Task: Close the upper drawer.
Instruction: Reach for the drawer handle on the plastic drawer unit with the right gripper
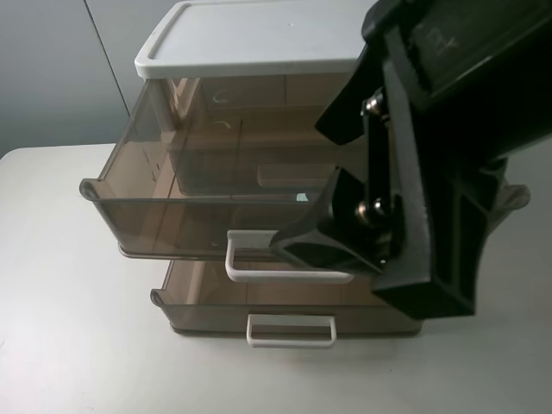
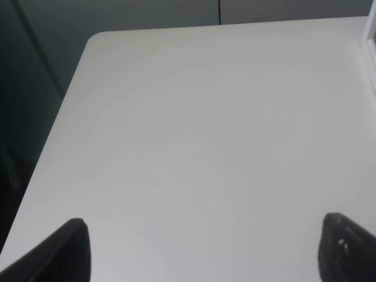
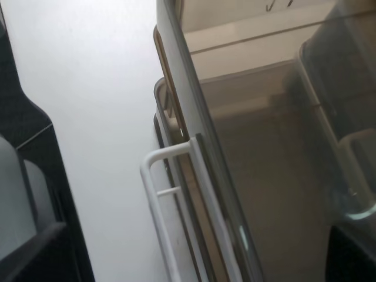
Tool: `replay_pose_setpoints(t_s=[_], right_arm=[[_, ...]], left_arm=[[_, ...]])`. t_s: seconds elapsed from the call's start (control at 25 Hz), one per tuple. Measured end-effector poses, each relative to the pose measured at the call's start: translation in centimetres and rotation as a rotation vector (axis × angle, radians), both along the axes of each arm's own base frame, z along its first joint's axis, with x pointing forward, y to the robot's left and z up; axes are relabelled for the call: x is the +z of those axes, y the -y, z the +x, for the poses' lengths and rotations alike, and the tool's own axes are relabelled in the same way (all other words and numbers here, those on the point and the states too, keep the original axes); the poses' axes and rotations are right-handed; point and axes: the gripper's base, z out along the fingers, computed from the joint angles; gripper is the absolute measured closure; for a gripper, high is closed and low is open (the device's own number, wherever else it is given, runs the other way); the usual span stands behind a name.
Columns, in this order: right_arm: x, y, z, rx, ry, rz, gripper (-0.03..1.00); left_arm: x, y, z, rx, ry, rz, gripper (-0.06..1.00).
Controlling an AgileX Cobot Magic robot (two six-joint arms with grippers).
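**At the cabinet front: upper drawer drawn far out, both jaws apart**

On the pale table (image 1: 60, 285) you have the cabinet with its white top (image 1: 250, 39). The upper drawer (image 1: 172, 216) is pulled well forward, so its smoky-brown front overhangs the lower drawer (image 1: 207, 315), which is itself partly out. The large white loop handle (image 1: 289, 276) hangs from the upper front, and the smaller white handle (image 1: 291, 330) sits below it.

Your right gripper (image 1: 341, 177) is right at the upper drawer's front on its right-hand part, with the jaws spread wide. In the right wrist view the drawer's front wall and loop handle lie between the two fingers. Whether either finger touches the plastic, you cannot tell.

Your left gripper (image 2: 205, 252) hangs over bare table, jaws well apart, holding nothing.
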Motion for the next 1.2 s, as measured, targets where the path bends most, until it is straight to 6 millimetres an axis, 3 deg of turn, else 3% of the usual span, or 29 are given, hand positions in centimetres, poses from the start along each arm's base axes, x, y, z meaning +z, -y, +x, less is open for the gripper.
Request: replay_pose_setpoints(t_s=[0.44,1.0,1.2], right_arm=[[-1.7,-1.6,0.7,0.019,-0.021,-0.059,0.32],[-4.8,-3.3,3.2,0.004,0.067,-0.244,0.32],[-4.9,-3.1,4.1,-0.028,0.12,-0.271,0.32]], left_arm=[[0.0,0.0,0.0,0.0,0.0,0.0,0.2],[0.0,0.0,0.0,0.0,0.0,0.0,0.2],[0.0,0.0,0.0,0.0,0.0,0.0,0.2]])
